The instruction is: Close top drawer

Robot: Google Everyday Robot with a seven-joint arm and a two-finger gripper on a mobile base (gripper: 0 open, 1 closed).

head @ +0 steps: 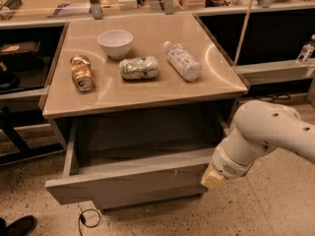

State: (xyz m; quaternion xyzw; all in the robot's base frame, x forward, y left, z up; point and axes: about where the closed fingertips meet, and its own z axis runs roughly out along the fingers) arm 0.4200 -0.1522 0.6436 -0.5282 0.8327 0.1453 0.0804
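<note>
The top drawer [128, 186] of the grey cabinet stands pulled out, and its empty inside shows under the tan cabinet top [147, 90]. Its flat front panel has no handle. My gripper [212, 180] is at the end of the white arm, low on the right. It rests against the right end of the drawer's front panel. The other drawer fronts of the cabinet are hidden below the open drawer.
On the cabinet top stand a white bowl [115, 42], a dented gold can [81, 73], a crushed green-white can [139, 68] and a lying plastic bottle [182, 60]. A cable loop [88, 218] and a dark shoe [19, 226] lie on the floor at front left. Shelving flanks both sides.
</note>
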